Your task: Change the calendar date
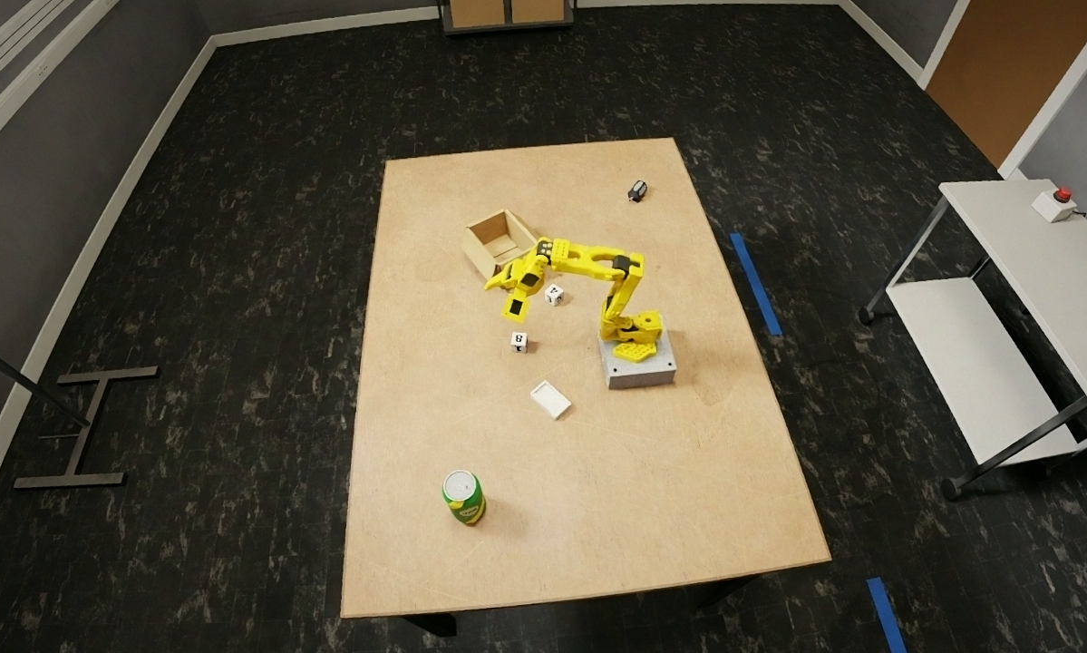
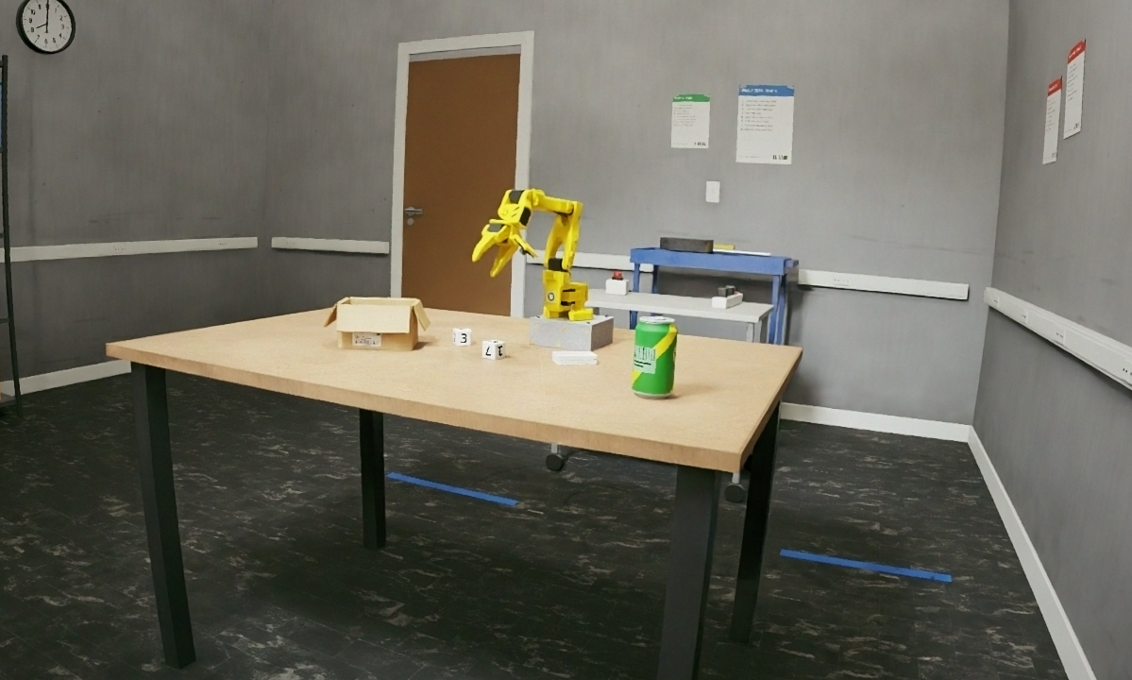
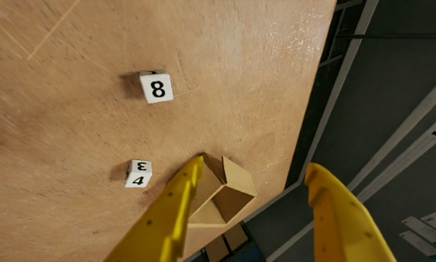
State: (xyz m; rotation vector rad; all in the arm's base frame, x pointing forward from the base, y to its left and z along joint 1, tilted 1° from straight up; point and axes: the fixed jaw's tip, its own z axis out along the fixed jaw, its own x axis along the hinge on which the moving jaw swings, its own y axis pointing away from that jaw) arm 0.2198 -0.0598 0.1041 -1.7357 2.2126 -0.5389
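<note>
the gripper (image 1: 499,298) (image 2: 482,266) (image 3: 255,164) hangs partway open, holding nothing; below it, the 8-topped cube (image 1: 519,342) (image 2: 493,348) (image 3: 156,86) looks light, rigid, best pinched across opposite sides.

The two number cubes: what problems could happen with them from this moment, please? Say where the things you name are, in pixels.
Both cubes lie outside the white tray (image 1: 550,399) (image 2: 573,358), so a placement could end tilted on its raised rim. The cube with 8 on top (image 1: 519,342) (image 2: 493,348) (image 3: 156,87) may go in with the wrong digit facing front. Approaching the other cube (image 1: 553,295) (image 2: 461,337) (image 3: 138,174), the open gripper (image 1: 501,298) (image 2: 482,266) (image 3: 255,165) might bump the nearby cardboard box (image 1: 481,253) (image 2: 375,325) (image 3: 239,178).
</note>
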